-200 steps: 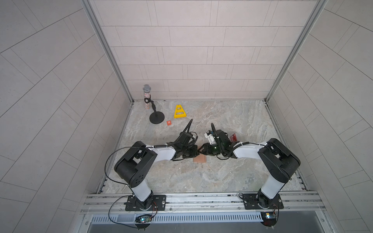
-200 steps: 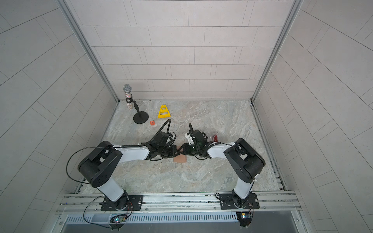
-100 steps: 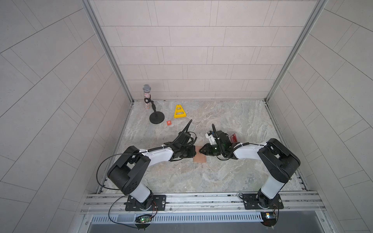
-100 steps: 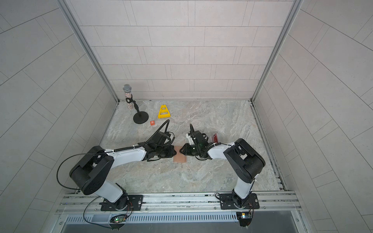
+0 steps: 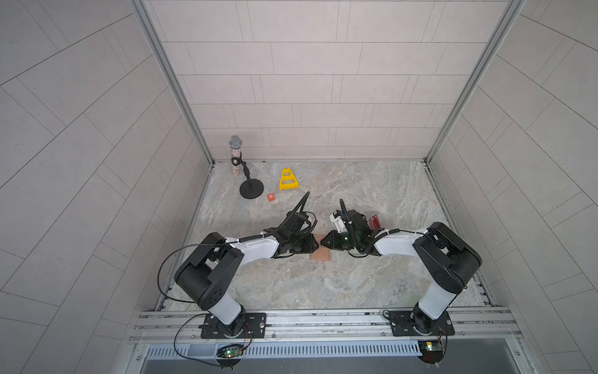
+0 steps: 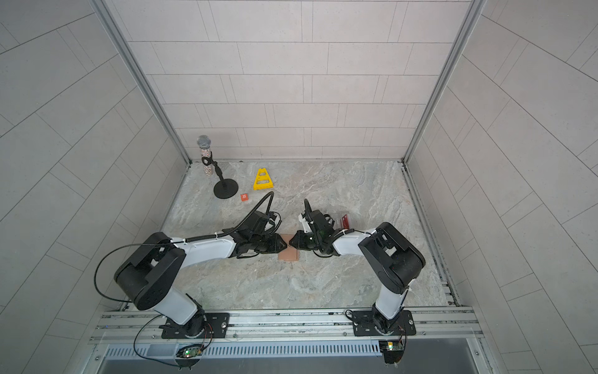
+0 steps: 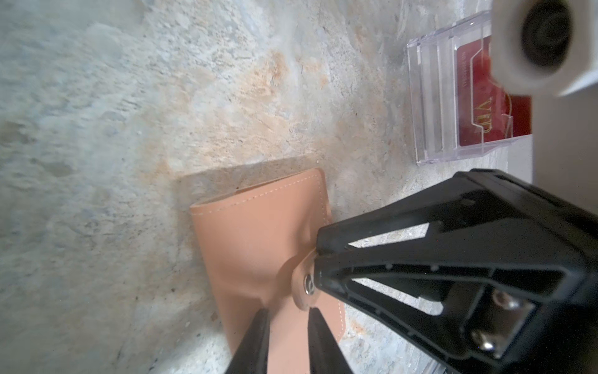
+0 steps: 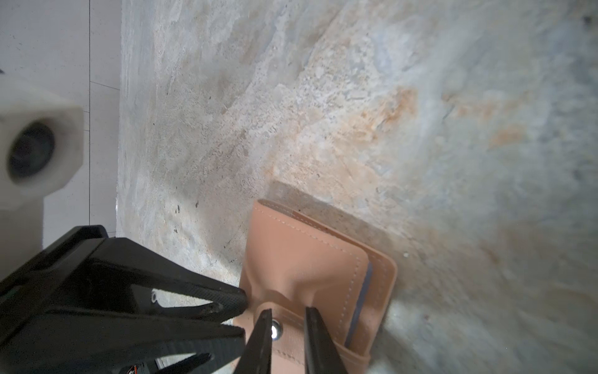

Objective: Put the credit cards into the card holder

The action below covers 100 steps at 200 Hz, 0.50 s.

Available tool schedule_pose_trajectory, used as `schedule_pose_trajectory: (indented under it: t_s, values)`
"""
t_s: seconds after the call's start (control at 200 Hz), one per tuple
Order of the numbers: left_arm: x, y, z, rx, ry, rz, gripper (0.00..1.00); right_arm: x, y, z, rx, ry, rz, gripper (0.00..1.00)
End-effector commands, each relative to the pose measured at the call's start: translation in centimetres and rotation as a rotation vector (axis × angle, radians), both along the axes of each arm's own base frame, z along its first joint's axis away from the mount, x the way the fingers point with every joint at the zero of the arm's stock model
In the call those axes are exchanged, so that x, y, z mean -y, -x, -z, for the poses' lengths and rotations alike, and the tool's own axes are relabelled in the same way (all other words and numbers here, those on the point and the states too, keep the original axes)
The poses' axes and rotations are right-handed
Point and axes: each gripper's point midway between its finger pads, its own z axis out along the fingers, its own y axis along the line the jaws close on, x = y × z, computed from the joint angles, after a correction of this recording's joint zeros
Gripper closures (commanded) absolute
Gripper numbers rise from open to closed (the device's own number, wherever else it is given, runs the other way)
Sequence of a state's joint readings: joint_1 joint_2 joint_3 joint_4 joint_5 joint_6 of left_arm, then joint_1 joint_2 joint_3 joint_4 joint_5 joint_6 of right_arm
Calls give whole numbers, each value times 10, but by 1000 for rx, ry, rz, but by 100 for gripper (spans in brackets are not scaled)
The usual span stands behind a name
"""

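The tan card holder (image 5: 321, 255) (image 6: 289, 255) lies folded on the stone floor between both grippers. From the left, my left gripper (image 7: 286, 312) (image 5: 316, 245) stands slightly open at the holder's edge, and bare tan cover (image 7: 252, 239) shows between its fingers. Coming in from the right, my right gripper (image 8: 286, 312) (image 7: 316, 257) (image 6: 291, 243) is shut on the holder's snap tab (image 7: 302, 285), lifting it off the cover. A red credit card (image 7: 479, 97) with gold "VIP" lettering stands in a clear plastic box (image 7: 433, 97) behind the right gripper, also seen as a red card (image 5: 375, 221) in a top view.
At the back left stand a microphone on a black round stand (image 5: 250, 191), a yellow cone (image 5: 289, 179) and a small orange square tag (image 5: 271, 197). Tiled walls close three sides. The metal rail (image 5: 323, 320) with both arm bases runs along the front.
My left gripper's jaws have parted from shut to slightly open and its arm has swung its elbow outward. The right gripper's jaws have narrowed onto the snap tab. The holder stays in place.
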<state>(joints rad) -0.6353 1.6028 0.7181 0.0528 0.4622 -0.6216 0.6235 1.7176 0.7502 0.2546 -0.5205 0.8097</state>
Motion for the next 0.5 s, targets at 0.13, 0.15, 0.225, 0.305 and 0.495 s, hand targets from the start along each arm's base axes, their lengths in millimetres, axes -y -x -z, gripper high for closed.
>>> schedule_pose_trajectory:
  t_s: [0.13,0.15,0.225,0.305,0.495]
  values:
    - [5,-1,6,-15,4,11,76,17,15,24,-72,114,5,79]
    - [5,-1,7,-16,1,10,77,17,15,23,-71,115,3,78]
    - [6,-1,8,-20,9,11,80,18,15,20,-66,121,1,78]
    - [7,-1,10,-26,9,10,82,18,15,18,-61,126,-3,77]
    - [7,-1,11,-28,10,12,84,19,14,14,-54,142,-13,72]
